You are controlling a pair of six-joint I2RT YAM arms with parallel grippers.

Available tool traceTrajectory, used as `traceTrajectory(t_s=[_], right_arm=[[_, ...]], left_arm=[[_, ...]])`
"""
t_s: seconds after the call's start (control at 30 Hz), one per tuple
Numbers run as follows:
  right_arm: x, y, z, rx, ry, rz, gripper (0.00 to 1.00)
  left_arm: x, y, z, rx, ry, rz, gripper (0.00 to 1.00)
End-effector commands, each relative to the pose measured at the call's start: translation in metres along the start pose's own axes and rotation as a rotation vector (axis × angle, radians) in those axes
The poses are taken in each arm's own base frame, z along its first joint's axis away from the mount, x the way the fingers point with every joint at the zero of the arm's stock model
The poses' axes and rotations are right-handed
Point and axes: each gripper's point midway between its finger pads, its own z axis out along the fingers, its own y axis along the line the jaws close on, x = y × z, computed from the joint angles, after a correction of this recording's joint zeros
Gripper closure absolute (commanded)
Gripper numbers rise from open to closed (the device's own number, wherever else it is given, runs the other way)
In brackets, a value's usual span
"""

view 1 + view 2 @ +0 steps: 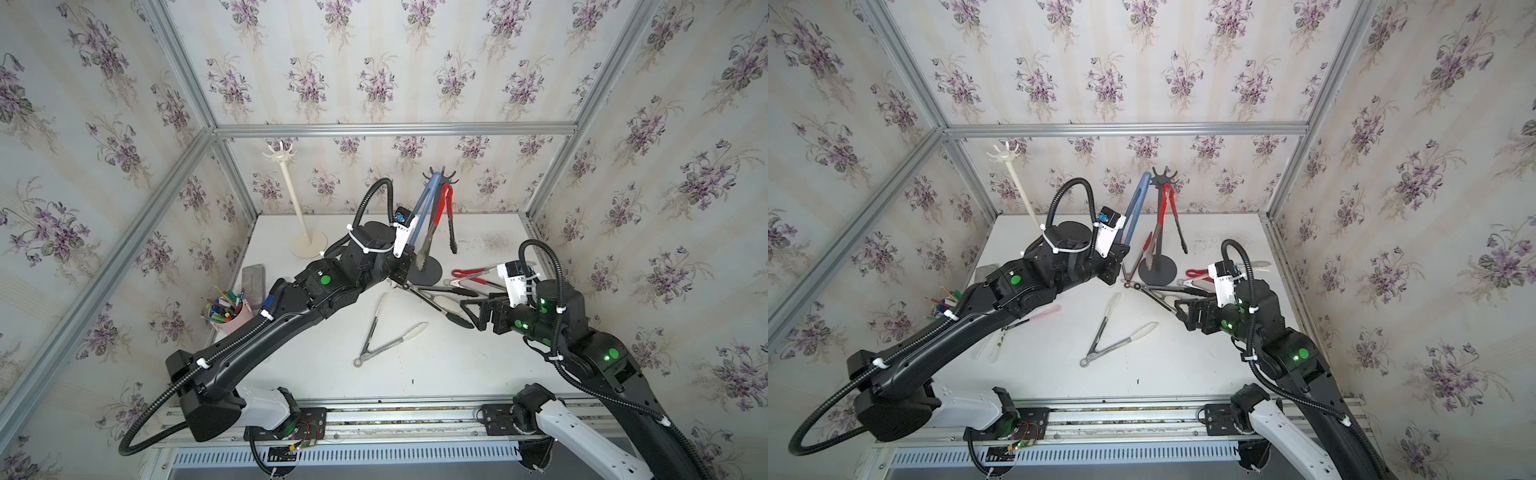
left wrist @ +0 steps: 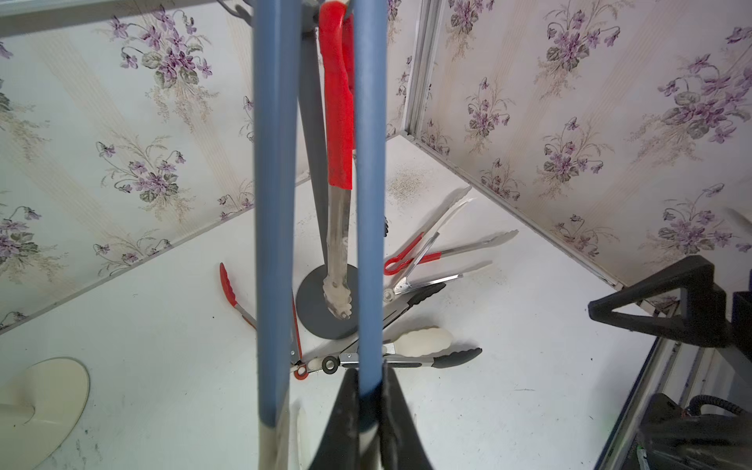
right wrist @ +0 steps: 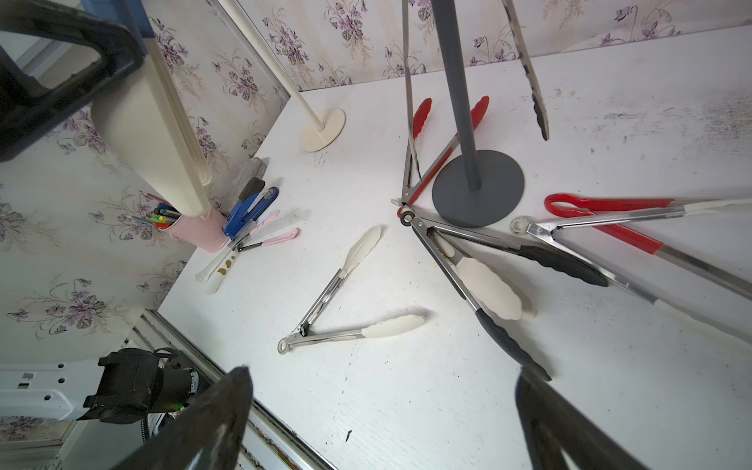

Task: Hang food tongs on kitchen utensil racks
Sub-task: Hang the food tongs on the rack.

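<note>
Risk: blue tongs [image 1: 424,199] pinched by one leg only in left gripper [image 2: 369,390]. Free leg dangles. Top bend above grip may miss hook on dark grey rack [image 1: 434,273] or knock red tongs [image 1: 448,199] hanging just beyond fingers. Thin pole could tip. Left arm stretched forward, wrist pitched up. Right gripper [image 3: 382,374] spread wide, empty, over loose tongs [image 3: 508,344]. Cream rack [image 1: 308,245] bare, well left of left gripper.

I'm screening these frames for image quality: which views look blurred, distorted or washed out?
In both top views: sharp, but wide-angle, so the frame posts lean outward. Left wrist view: the blue tongs and the left gripper shut on them sit near the lens and look soft. Right wrist view: the open right gripper blurs at the edge; the white table is bright, shadows faint.
</note>
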Motion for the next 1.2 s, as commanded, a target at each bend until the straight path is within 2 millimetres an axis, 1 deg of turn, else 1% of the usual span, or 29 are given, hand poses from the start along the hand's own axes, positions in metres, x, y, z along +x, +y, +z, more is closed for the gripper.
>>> traceTrajectory(t_s=[0.0,0.03,0.17,0.37,0.5,0.7,0.9,1.07,1.17], right_arm=[[-0.002,-0.001,-0.002,0.007,-0.014,0.018,0.00],[-0.002,-0.001,-0.002,0.007,-0.014,0.019,0.00],[-0.003,0.000,-0.003,0.006,-0.015,0.022,0.00],[-0.001,-0.001,-0.004,0.008,-0.014,0.024,0.00],[0.001,-0.001,-0.005,0.003,-0.018,0.029,0.00],[0.003,-0.003,-0.007,0.011,-0.017,0.030,0.00],[0.006,-0.005,-0.007,0.018,-0.015,0.022,0.00],[0.007,-0.005,-0.007,0.017,-0.015,0.020,0.00],[0.007,-0.006,-0.007,0.020,-0.015,0.019,0.00]], left_arm=[[-0.019,0.002,0.001,-0.023,-0.062,-0.018,0.99],[-0.011,0.002,0.014,-0.034,-0.032,-0.017,0.99],[-0.009,0.006,0.026,-0.074,-0.017,-0.037,0.99],[-0.008,0.007,0.042,-0.115,0.012,-0.043,1.00],[-0.011,0.006,0.050,-0.117,0.015,-0.046,1.00],[-0.010,0.007,0.062,-0.143,0.035,-0.037,1.00],[-0.005,0.013,0.069,-0.183,0.053,-0.016,1.00],[-0.002,0.013,0.075,-0.197,0.064,-0.012,1.00],[-0.002,0.018,0.077,-0.225,0.062,-0.011,1.00]])
